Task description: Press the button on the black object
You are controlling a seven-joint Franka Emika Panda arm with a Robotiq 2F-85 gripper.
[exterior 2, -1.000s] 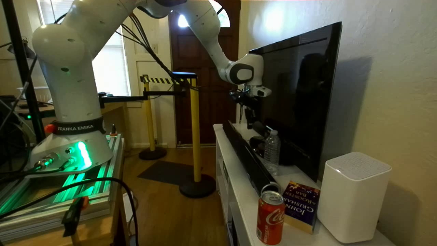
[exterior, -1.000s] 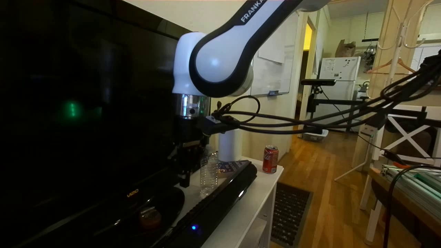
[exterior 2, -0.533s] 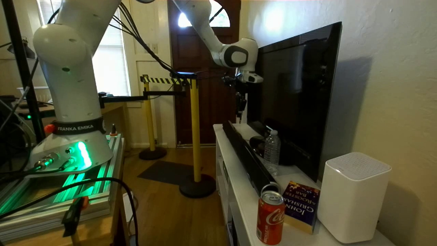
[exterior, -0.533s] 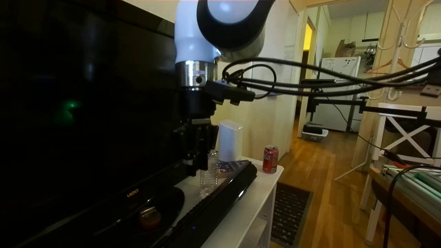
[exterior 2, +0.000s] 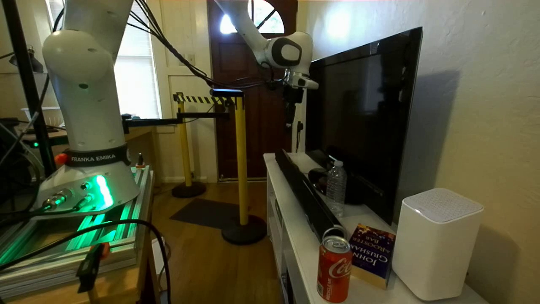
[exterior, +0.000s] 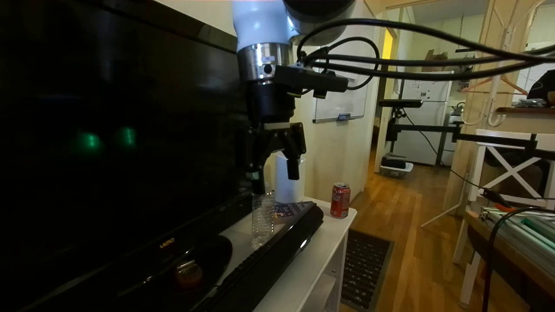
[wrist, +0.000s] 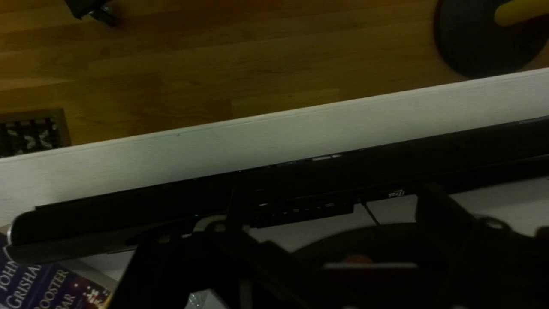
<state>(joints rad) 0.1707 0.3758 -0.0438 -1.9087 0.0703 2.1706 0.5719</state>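
In an exterior view, the soundbar (exterior 2: 303, 191) lies left of the plastic bottle (exterior 2: 336, 189); its button I cannot make out. The gripper (exterior: 276, 178) hangs above, jaws wide and empty. For the press, better narrow them first, then lower straight and gently.

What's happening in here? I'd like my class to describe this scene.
A robot arm is working at a white stand, its job being to press a button on the long black speaker bar. Its gripper hangs open above the stand, apart from the bar and holding nothing. The button itself can't be made out, but the blue light on the bar's front a second ago no longer shows, so the press may already be done.
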